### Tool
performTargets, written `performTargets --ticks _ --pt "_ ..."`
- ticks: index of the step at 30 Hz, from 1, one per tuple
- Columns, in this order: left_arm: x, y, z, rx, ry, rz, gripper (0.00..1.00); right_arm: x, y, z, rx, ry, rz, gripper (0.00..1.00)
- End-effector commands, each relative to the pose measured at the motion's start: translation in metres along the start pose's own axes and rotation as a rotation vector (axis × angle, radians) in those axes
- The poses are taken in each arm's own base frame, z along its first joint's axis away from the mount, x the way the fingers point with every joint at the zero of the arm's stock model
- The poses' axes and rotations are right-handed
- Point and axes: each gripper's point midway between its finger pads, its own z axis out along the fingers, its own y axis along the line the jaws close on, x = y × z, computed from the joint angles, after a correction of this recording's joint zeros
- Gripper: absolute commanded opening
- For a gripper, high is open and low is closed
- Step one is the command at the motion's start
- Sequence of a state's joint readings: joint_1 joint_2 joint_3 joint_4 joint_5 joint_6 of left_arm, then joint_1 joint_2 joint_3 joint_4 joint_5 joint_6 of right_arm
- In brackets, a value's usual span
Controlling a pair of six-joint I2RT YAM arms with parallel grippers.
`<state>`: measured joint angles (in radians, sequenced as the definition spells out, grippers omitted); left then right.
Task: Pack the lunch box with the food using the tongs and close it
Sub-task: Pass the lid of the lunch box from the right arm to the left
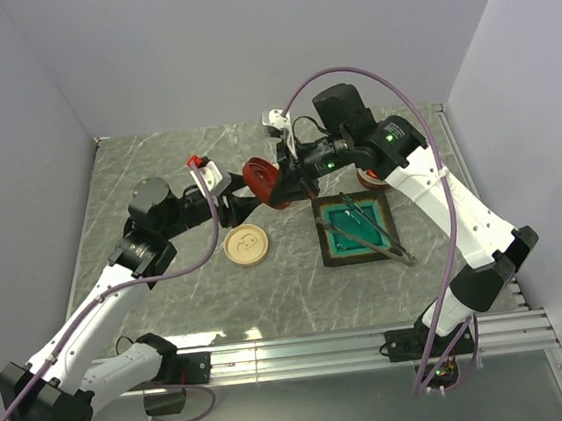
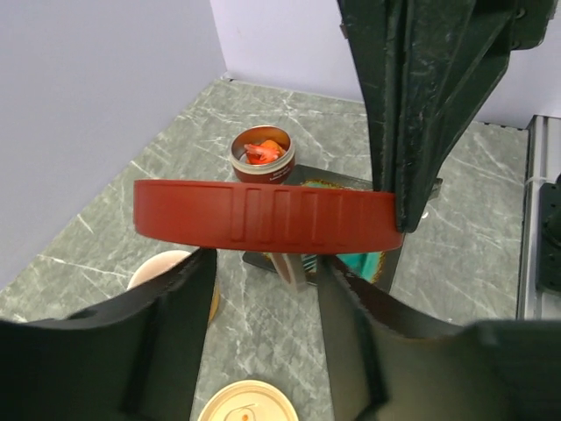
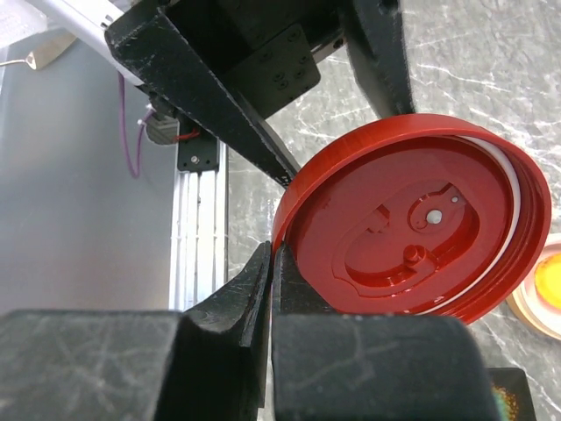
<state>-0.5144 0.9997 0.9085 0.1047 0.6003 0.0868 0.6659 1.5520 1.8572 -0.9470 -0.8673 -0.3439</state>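
The red lid [image 1: 261,180] hangs in the air over the middle of the marble-patterned table [image 1: 155,163], standing on edge between the two arms. The right gripper [image 3: 273,263] is pinched tight on its rim; the right wrist view shows the lid's hollow inner face just past those closed fingers. The left gripper [image 2: 263,263] meets the lid from the other side. Its fingers [image 2: 166,316] stand partly spread with their tips right at the rim, but I cannot tell whether they press on it. In the left wrist view the lid lies as a broad red band across the middle, hiding much of what is behind it. The lunch box [image 2: 263,167], a small round tin, stands open beyond it with the shrimp pieces [image 2: 263,151] inside. From above, the right arm covers only part of that tin. The tongs [image 1: 376,231] lie untouched, slanted across the teal tray [image 1: 350,245], just right of the hovering lid. A tan round dish [image 1: 246,245] rests on the table below the left gripper, near the tray's left side. An orange disc piece [image 3: 550,274] lies in a tan dish at the edge of the right wrist view. A purple cable [image 1: 347,71] arches over the right arm.
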Motion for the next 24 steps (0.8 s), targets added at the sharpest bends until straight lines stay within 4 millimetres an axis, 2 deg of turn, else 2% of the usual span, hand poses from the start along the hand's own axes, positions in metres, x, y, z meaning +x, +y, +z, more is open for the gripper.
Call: performTargets --ticks 1,6,10,13,14,15,16,17,18,19,21,22,24 --pt "-0.026 0.003 0.004 -0.012 -0.059 0.030 0.52 -0.017 0.016 -0.006 -0.028 -0.057 -0.042 0.00" --pt "-0.021 0.001 0.009 0.013 -0.036 -0.013 0.40 -0.020 0.020 -0.006 -0.040 -0.066 -0.043 0.00" --pt "-0.028 -0.005 0.010 0.035 -0.052 -0.038 0.32 -0.022 0.019 -0.006 -0.035 -0.073 -0.049 0.00" --pt "-0.031 -0.006 0.011 0.033 -0.057 -0.092 0.15 -0.030 0.015 -0.008 -0.008 -0.094 -0.061 0.00" --pt "-0.033 -0.005 0.011 0.027 -0.061 -0.105 0.06 -0.033 0.013 -0.009 0.009 -0.103 -0.052 0.00" --pt "-0.037 -0.006 0.011 0.024 -0.070 -0.140 0.03 -0.040 0.005 -0.011 0.056 -0.121 -0.064 0.00" --pt "-0.041 -0.006 0.011 0.020 -0.077 -0.161 0.01 -0.044 -0.001 -0.016 0.090 -0.134 -0.063 0.04" --pt "-0.045 -0.006 0.010 0.015 -0.088 -0.180 0.01 -0.050 -0.005 -0.020 0.117 -0.152 -0.050 0.15" --pt "-0.052 -0.004 0.009 0.000 -0.103 -0.231 0.01 -0.057 -0.014 -0.026 0.166 -0.174 -0.051 0.22" --pt "-0.056 -0.003 0.009 -0.010 -0.115 -0.257 0.01 -0.060 -0.027 -0.035 0.210 -0.188 -0.031 0.35" --pt "-0.072 -0.004 0.005 -0.009 -0.162 -0.326 0.01 -0.077 -0.037 -0.055 0.262 -0.247 -0.009 0.44" --pt "-0.077 0.001 0.003 -0.020 -0.181 -0.348 0.01 -0.081 -0.050 -0.069 0.304 -0.274 0.014 0.50" --pt "-0.098 0.012 -0.005 -0.048 -0.267 -0.409 0.01 -0.094 -0.062 -0.090 0.351 -0.344 0.062 0.51"
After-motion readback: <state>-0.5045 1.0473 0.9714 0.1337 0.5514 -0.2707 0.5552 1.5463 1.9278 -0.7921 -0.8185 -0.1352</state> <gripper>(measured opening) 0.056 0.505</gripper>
